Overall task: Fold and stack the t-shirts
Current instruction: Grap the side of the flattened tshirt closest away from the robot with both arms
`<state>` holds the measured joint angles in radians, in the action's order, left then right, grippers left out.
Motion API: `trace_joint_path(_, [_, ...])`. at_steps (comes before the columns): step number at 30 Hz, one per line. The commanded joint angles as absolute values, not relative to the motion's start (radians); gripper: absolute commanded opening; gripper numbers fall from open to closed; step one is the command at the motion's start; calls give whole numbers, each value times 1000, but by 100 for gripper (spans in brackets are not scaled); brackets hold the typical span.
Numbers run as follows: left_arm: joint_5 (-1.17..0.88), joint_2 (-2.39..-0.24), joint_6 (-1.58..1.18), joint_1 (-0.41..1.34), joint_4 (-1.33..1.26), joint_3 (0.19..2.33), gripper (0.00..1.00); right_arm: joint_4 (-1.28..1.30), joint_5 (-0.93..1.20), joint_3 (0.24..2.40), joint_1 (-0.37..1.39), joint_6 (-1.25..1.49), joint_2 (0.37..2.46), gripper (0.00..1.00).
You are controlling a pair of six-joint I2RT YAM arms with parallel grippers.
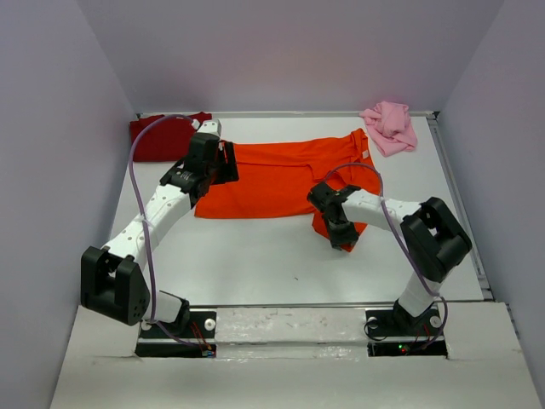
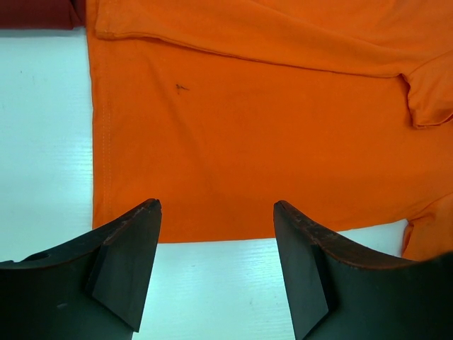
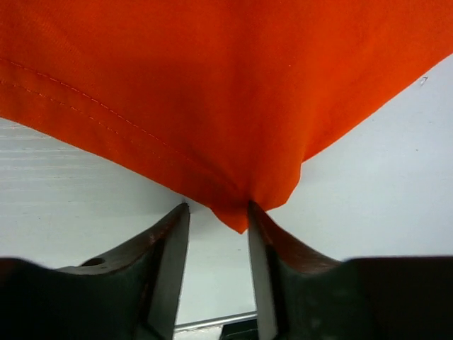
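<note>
Left arm (image 1: 162, 209) stretches forward to the left edge of the orange t-shirt (image 1: 272, 175), which lies spread flat mid surface (image 1: 255, 264); left fingers (image 2: 127, 262) are spread apart over its hem, grasping nothing; right arm (image 1: 383, 209) is elbow-bent, reaching left to the shirt's near right corner; right fingers (image 3: 163, 269) straddle that corner tip, gap showing, can't tell if clamped; dark red t-shirt (image 1: 157, 136) in far left corner; pink t-shirt (image 1: 390, 126) bunched far right.

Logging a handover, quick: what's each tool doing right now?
Left tool: open, empty, at the orange t-shirt edge.
Right tool: around the orange t-shirt's corner; grip cannot be told.
</note>
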<state>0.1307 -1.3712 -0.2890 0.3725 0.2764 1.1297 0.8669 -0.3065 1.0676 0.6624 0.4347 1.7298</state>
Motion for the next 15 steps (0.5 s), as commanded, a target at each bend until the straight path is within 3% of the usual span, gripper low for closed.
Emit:
trace_joint_path(1, [123,-1325,-276,370,250,1135,75,865,-275,1081,669,414,1741,32])
trace_joint_path(5, [126,-1327,-276,370,252,1135,75,856,-246,1074,669,407,1740,3])
trace_joint_path(6, [129,-1324,-275,370,252,1134,75,853,-241,1072,669,403,1740,0])
trace_joint_path(15, [178,-1333,-296,371,255,1126,75,851,-296,1077,669,407,1668,0])
